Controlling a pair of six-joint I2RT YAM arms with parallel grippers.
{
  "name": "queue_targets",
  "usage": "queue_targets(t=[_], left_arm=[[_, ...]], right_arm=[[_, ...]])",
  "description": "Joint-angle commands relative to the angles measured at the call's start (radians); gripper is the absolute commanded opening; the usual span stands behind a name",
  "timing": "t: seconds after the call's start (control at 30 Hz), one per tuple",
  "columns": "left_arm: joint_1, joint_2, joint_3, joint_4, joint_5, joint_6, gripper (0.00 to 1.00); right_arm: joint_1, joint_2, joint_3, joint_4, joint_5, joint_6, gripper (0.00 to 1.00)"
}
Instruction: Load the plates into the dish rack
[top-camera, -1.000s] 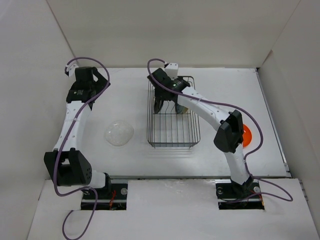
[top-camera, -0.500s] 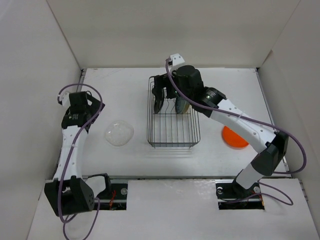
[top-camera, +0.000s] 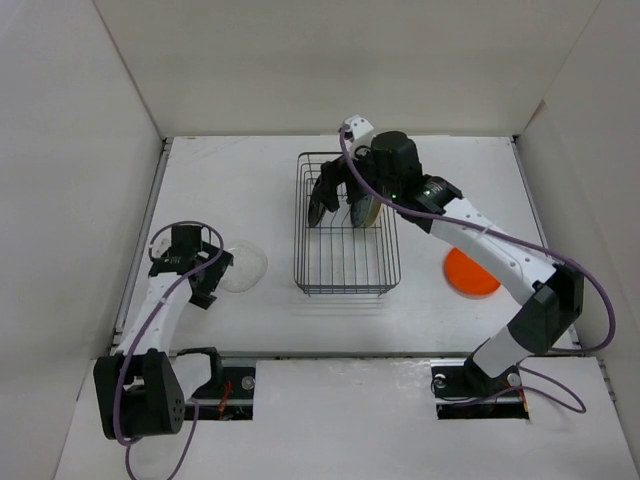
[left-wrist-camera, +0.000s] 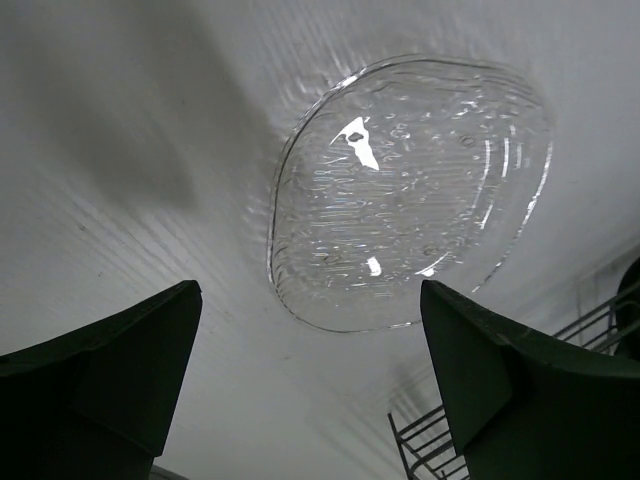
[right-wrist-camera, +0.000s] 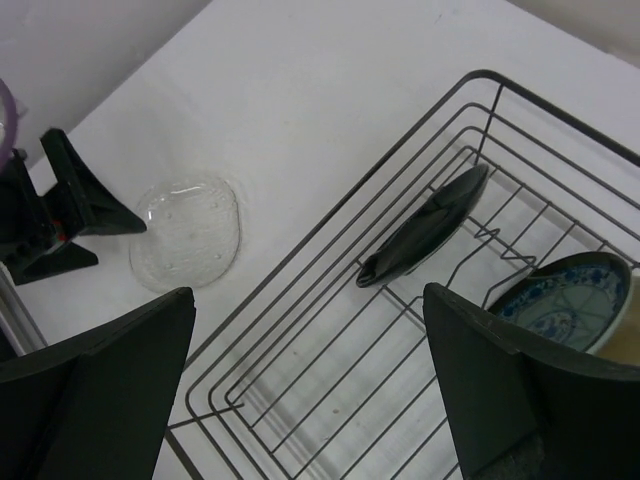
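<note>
Left gripper (top-camera: 212, 279) jaws apart, facing the clear glass plate (left-wrist-camera: 410, 190) flat on the table (top-camera: 260, 170) left of the dish rack (top-camera: 345, 292); right gripper (top-camera: 338, 196) spread wide above the racked black plate (right-wrist-camera: 425, 228) and teal plate (right-wrist-camera: 560, 300); orange plate (top-camera: 470, 272) on the table right of the rack.

Overhead, the right arm (top-camera: 480, 245) hides the far end of the dish rack (top-camera: 345, 262) — the plates (top-camera: 362, 212) there blur together. The cream plate (right-wrist-camera: 622, 345) is cut by the right wrist view's edge.
</note>
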Motion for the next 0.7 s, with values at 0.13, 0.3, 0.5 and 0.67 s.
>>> queue_targets(t=[0.13,0.3,0.5,0.67], left_arm=[[-0.023,0.050,-0.050,0.087,-0.026,-0.057,0.76],[-0.023,0.131,-0.050,0.110,-0.061,-0.066,0.64],[-0.023,0.179,-0.050,0.133,-0.061,-0.075,0.45],[-0.023,0.208,-0.050,0.143,-0.070,-0.075,0.25]], right_arm=[[-0.064,-0.125,-0.034,0.122,-0.112,-0.007,1.00],[-0.085,-0.144,-0.034,0.122,-0.121,-0.007,1.00],[-0.095,-0.171,-0.043,0.122,-0.130,-0.007,1.00],[-0.113,-0.180,-0.043,0.122,-0.152,-0.007,1.00]])
